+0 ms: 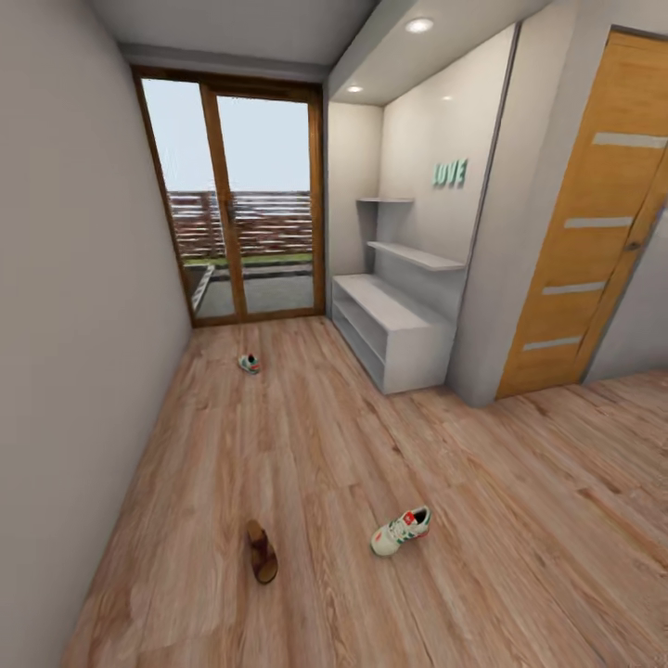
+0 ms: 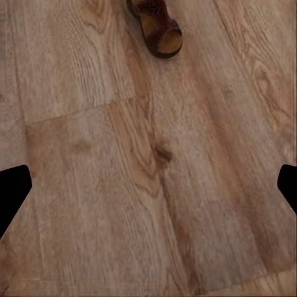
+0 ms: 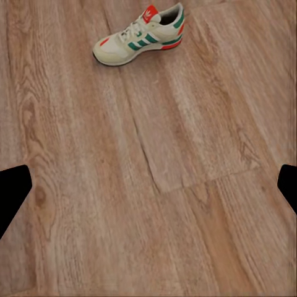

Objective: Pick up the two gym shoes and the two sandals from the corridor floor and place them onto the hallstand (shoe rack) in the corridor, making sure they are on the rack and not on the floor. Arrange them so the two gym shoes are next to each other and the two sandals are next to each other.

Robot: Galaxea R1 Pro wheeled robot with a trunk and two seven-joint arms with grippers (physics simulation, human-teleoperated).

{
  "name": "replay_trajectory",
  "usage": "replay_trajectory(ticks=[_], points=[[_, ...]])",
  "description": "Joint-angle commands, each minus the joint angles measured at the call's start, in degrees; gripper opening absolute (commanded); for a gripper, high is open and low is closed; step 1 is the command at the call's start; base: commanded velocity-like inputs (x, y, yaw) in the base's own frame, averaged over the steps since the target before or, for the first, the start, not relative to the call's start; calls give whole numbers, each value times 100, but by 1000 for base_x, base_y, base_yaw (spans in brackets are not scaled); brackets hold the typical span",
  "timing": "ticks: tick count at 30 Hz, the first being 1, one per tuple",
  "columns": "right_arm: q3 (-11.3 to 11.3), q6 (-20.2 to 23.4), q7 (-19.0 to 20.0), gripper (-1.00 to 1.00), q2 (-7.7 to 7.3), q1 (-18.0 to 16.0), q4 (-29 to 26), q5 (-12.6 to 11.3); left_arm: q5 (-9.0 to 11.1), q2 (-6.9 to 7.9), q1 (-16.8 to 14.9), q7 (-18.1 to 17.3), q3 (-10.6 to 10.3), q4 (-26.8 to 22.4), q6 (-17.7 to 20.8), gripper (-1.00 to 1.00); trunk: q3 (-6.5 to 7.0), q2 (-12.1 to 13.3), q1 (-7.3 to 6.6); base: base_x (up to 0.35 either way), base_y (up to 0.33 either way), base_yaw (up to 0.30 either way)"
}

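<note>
Shoes lying scattered, hallstand (image 1: 390,320) waiting bare

Near gym shoe (image 1: 401,531) and sandal (image 1: 262,551) are sitting on the corridor floor (image 1: 325,445) well short of the hallstand, the far gym shoe (image 1: 249,363) nearer it; both jaws are gaping wide, gripping nothing

A white lace-up gym shoe with green side stripes and red-orange heel and tongue patches (image 3: 141,36) lies on its sole on light brown wood-grain plank flooring (image 3: 154,185), well ahead of the pincer and apart from it. Two dark fingertips (image 3: 12,192) show at opposite edges, spread wide with bare boards between; little of them is visible, so their exact shape is unclear.
</note>
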Motion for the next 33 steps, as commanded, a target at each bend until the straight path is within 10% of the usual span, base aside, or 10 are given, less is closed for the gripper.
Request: replay_trajectory(ticks=[1,33], points=[[0,-18,-4,100,0,-5,6,0,2,1,-2,-2,3,2,-18,100,-5,-2,3,290,-136,-263],[3,-19,-4,100,0,-5,-3,0,2,10,-2,-2,3,2,-18,100,-5,-2,3,328,-31,-105]])
